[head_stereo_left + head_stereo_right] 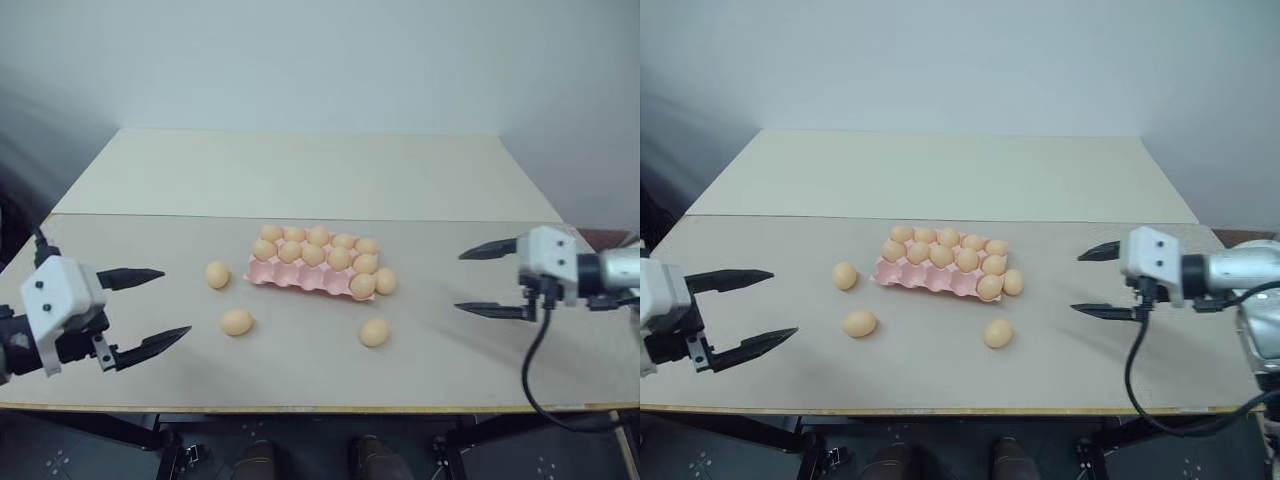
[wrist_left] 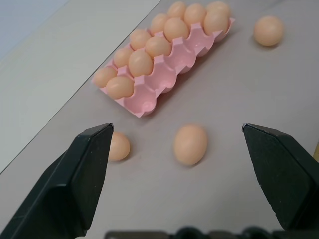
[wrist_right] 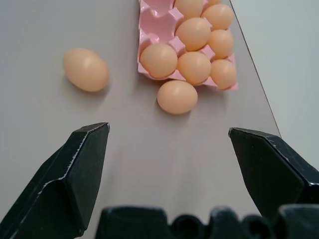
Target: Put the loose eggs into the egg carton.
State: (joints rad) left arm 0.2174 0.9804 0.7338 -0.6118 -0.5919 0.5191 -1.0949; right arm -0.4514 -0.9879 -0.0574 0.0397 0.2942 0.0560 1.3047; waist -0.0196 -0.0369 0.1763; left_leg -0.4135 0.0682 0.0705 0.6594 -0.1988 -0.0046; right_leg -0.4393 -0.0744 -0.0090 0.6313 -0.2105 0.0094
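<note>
Beige table [image 1: 130, 250]: four loose eggs [image 1: 237, 322] are left beside the egg carton [image 1: 300, 277]; both grippers, left [image 1: 152, 308] and right [image 1: 490, 280], are held released, so a first grasp is judged next.

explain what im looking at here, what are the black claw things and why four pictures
It is a two-armed humanoid robot. Two pictures come from its head, looking down at a table; the other two come from cameras on its wrists, looking along each claw. The black claws are its end effectors: the left end effector and the right end effector, both open and holding nothing. On the table sits a pink egg carton partly filled with eggs. Four loose eggs lie around it, and one against the carton's right end.
</note>
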